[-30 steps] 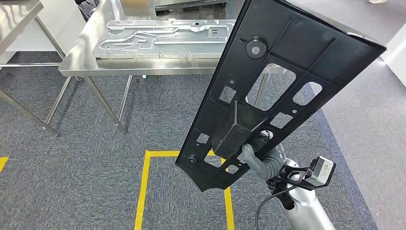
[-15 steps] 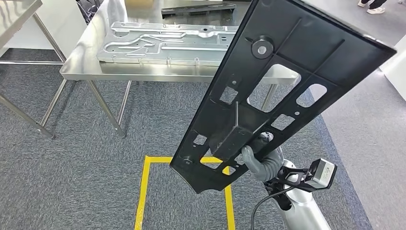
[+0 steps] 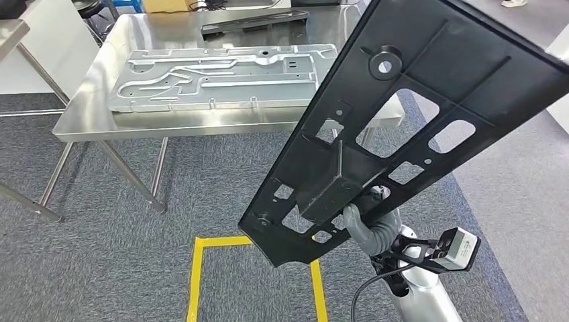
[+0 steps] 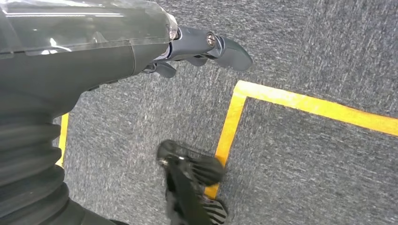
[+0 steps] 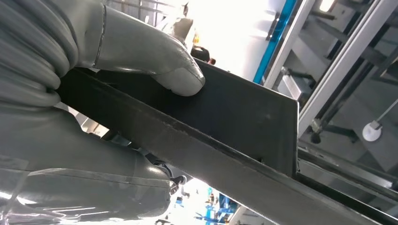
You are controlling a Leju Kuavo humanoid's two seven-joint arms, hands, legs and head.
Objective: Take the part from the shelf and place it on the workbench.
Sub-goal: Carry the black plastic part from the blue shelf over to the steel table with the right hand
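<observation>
A long black panel (image 3: 402, 127) with cut-out holes stands tilted in front of me, its top leaning to the right. My right hand (image 3: 366, 225) grips it near the lower end, beside a raised black block. In the right wrist view the thumb (image 5: 155, 61) presses on the panel's flat face (image 5: 234, 112). The steel workbench (image 3: 87, 121) lies ahead on the left. A large silver stamped plate (image 3: 215, 77) lies on it, and a dark panel (image 3: 255, 22) sits at its far edge. My left hand (image 4: 197, 49) hangs over the carpet, holding nothing, fingers partly curled.
Yellow tape (image 3: 194, 282) marks a square on the grey carpet below me. The bench stands on thin steel legs (image 3: 131, 174). A second steel table's corner (image 3: 10, 30) is at the far left. Lighter floor (image 3: 516, 194) runs along the right.
The whole view has shifted: the workbench now sits lower and nearer in the picture, and the yellow square has slid down. My right hand keeps the same hold on the black panel.
</observation>
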